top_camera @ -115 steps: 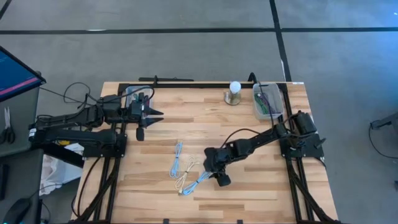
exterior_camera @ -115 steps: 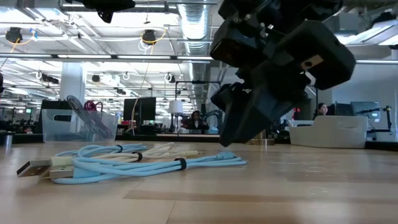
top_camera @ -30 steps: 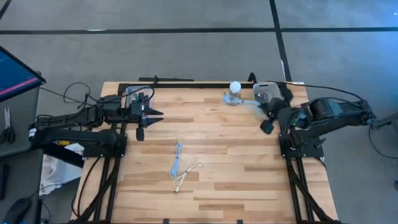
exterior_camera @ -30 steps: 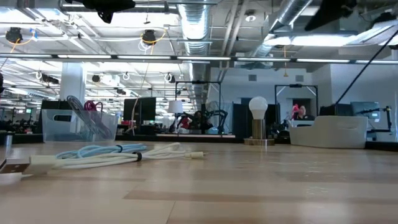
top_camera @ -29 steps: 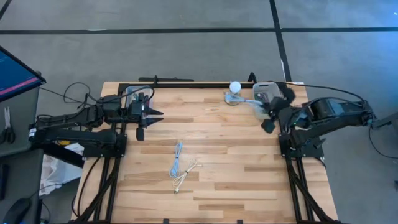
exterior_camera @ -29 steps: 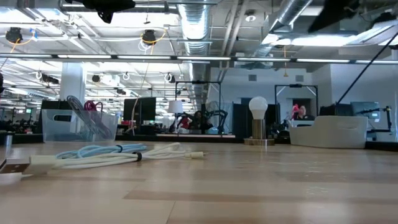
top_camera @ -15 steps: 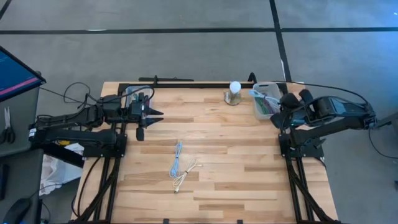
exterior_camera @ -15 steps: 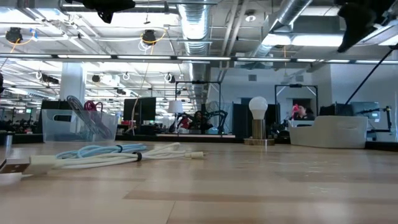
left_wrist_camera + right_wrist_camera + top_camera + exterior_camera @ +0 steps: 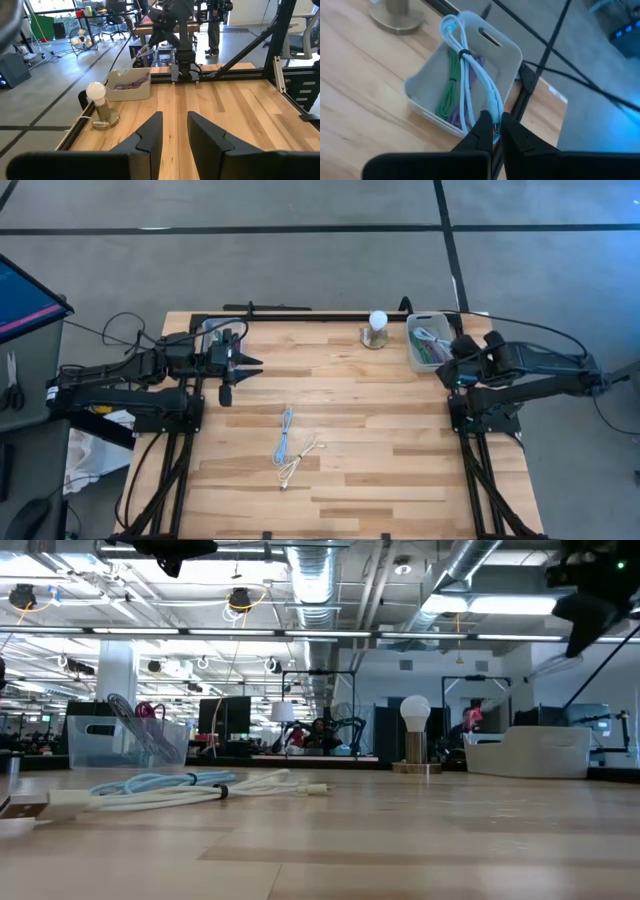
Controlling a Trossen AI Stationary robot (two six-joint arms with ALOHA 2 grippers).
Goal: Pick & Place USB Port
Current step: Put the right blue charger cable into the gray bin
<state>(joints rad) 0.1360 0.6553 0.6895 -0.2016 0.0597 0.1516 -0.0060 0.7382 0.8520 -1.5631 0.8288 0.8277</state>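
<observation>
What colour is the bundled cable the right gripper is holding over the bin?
Light blue bundled cable, clearest in the right wrist view.

Place: an open-plan robotics lab, a big industrial workspace.
Ceiling: bare ducts [image 9: 310, 580] and pipes overhead, strip lights hanging.
Floor: grey concrete with dark seam lines [image 9: 300, 240] around the rig.
Bench: a butcher-block table [image 9: 330, 480] in a black metal frame, two arms bolted on.
Background: monitors [image 9: 225, 715], desks, office chairs [image 9: 117, 32], a green screen [image 9: 42, 22], people standing far back.
</observation>
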